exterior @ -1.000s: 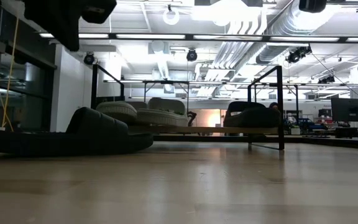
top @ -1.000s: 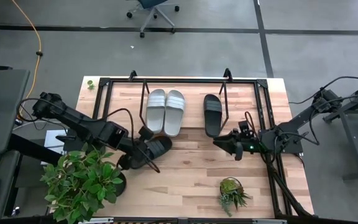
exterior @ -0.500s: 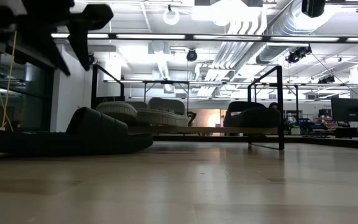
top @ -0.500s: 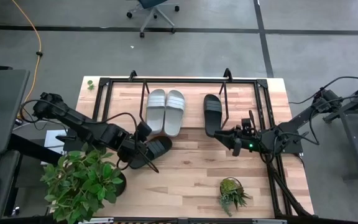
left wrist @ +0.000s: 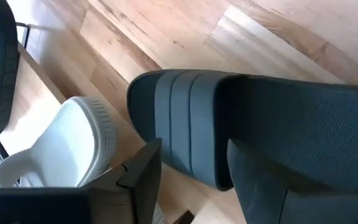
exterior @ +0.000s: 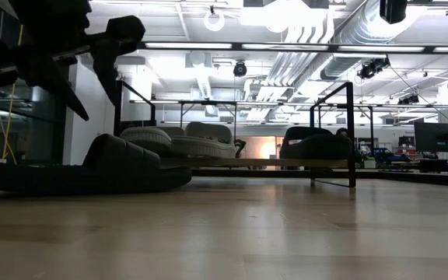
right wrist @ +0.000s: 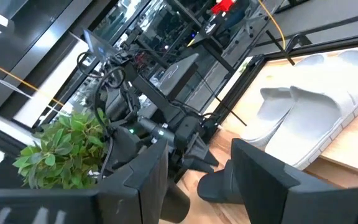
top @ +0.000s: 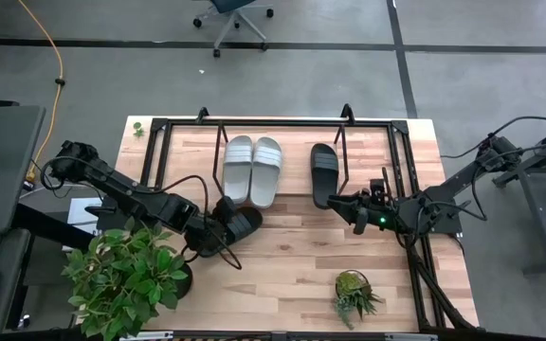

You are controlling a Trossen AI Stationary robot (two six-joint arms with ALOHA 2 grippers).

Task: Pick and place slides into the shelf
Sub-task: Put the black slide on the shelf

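Note:
A black slide (top: 245, 224) lies sole down on the wood table in front of the shelf (top: 273, 122); it also shows in the low view (exterior: 123, 163). My left gripper (top: 222, 218) hangs open just above it, slanting down. In its wrist view the fingers (left wrist: 138, 180) stand on either side of the slide's end (left wrist: 185, 118). The low view shows the gripper (exterior: 102, 109) clear of the slide. In the shelf lie a light grey pair (top: 252, 170) and another black slide (top: 324, 173). My right gripper (top: 347, 203) waits open and level in front of that slide.
A big potted plant (top: 126, 275) stands at the table's near left corner, close to my left arm. A small plant (top: 354, 294) stands near the front edge at the right. Bare wood lies between them. The shelf's black tubes (top: 341, 142) rise on either side of its slides.
My left gripper has come down toward the black slide on the table, rolled about its own line and opened its fingers. The slide has not moved. My right gripper has swung a little toward the shelf.

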